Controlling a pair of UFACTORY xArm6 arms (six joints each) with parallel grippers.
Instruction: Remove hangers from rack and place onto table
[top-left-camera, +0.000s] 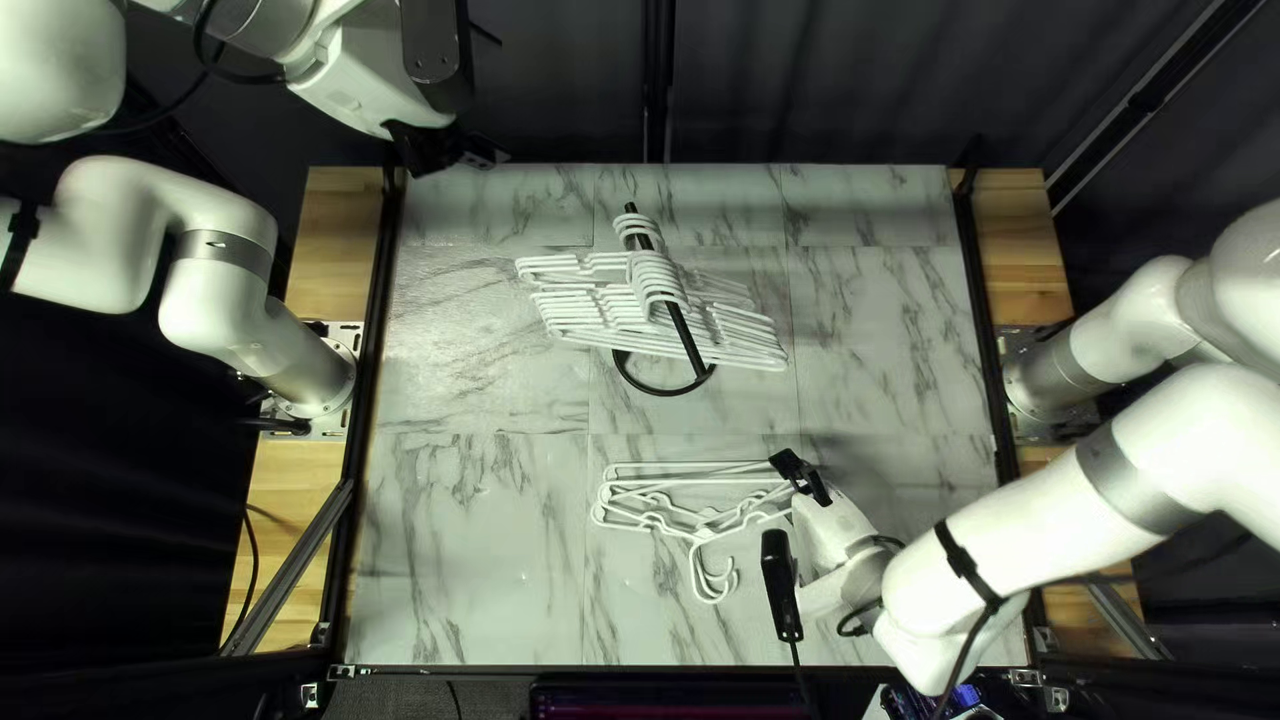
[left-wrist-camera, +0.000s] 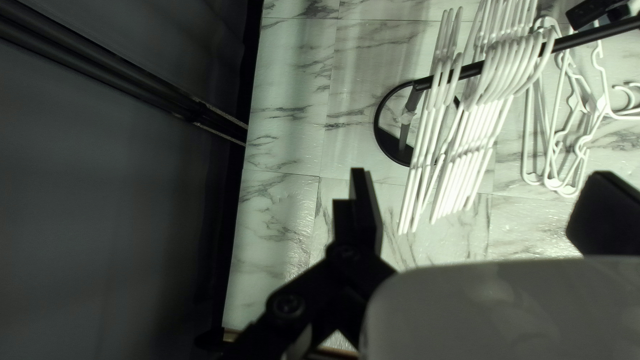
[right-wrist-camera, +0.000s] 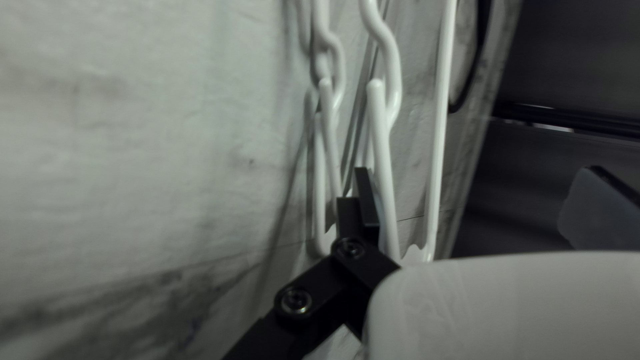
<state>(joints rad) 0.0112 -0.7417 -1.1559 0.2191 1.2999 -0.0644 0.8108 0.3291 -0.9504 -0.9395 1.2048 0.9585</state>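
item, rack [top-left-camera: 688,340]: black, upright on the bench [top-left-camera: 467,534], round base [top-left-camera: 660,391] at foot.

item, hangers on the rack [left-wrist-camera: 463,153]: white, crowded along the bar [left-wrist-camera: 587,38], by far the larger share. smaller cluster of hooks toward the far edge, thicker cluster nearer the middle. exact count not readable through overlap.

item, hangers on the bench [top-left-camera: 699,536]: white, a small overlapping pile, lying between rack and near edge, hooks toward the near edge. at least two, going by the hooks visible.

item, right claw [top-left-camera: 778,498]: wide, fingers [right-wrist-camera: 365,200] well apart, low at one end of the laid pile. white rods close by one finger, none pinched from both sides.

item, left claw [left-wrist-camera: 479,172]: wide, empty, raised at the far left of the top left view, apart from the hanging row.

progress, by judgement: early. done, only the small pile. left to do, the whole hanging row, to be unhooked and laid down. in transit, none. likely next, withdrawal of the right claw without snagging the pile, then a reach for the bar.
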